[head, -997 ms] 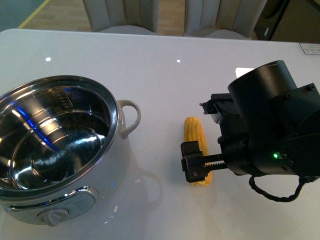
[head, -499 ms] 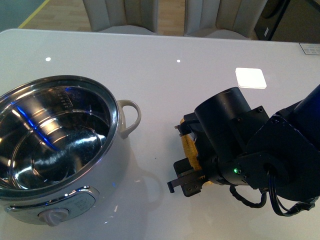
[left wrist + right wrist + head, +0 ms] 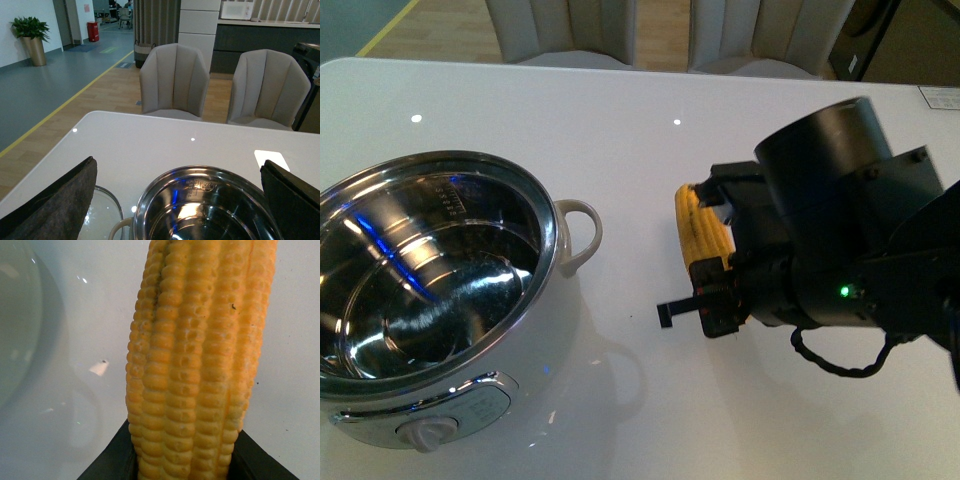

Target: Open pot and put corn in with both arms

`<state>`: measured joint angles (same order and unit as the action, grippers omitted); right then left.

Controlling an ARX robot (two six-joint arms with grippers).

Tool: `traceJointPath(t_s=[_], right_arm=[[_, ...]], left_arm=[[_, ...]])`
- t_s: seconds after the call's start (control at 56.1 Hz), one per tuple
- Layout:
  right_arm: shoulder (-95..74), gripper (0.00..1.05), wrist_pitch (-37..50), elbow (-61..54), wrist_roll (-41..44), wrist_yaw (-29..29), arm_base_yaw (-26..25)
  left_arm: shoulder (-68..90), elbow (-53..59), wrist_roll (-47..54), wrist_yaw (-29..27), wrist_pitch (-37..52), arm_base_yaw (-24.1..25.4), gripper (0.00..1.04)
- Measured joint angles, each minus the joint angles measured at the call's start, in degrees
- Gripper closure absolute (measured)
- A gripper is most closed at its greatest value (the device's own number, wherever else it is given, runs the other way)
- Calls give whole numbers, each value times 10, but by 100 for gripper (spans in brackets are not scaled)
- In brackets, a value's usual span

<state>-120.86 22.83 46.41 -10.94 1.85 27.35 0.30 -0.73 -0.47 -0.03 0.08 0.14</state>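
Note:
The pot (image 3: 546, 215) stands open at the left of the table, its shiny steel inside empty and its knob at the front. My right gripper (image 3: 705, 268) is shut on the yellow corn (image 3: 698, 230), to the right of the pot's loop handle. In the right wrist view the corn (image 3: 195, 355) fills the frame, clamped at its lower end by the right gripper (image 3: 182, 455). My left gripper (image 3: 175, 210) is open, above the near side of the pot (image 3: 200, 170), with nothing between its fingers (image 3: 50, 200). It is out of the front view.
A round glass lid (image 3: 102, 215) lies on the table beside the pot. Two beige chairs (image 3: 174, 80) stand past the table's far edge. A white square patch (image 3: 271, 159) sits on the tabletop beyond the pot.
The corn lay flat on the table; now my right gripper holds it raised and a little farther back. The right arm swung left and back. The pot has not moved.

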Motion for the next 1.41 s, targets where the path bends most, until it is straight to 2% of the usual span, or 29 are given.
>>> traceJointPath(t_s=[0.214,0.356,0.659,1.051,1.407], right_arm=[[75,78,-21,14,-92,64,-18],[93,79,-30,35,-121,70,-11],[99,81,-45,94,-136,66,43],[52,81,-41,176,-224,139,75],[3,81,-37,213,-297,178,105]], left_arm=[[0,0,0,0,0,0,7],[0,0,0,0,0,0,7],[0,0,0,0,0,0,7],[0,0,0,0,0,0,7],[0,0,0,0,0,0,7]])
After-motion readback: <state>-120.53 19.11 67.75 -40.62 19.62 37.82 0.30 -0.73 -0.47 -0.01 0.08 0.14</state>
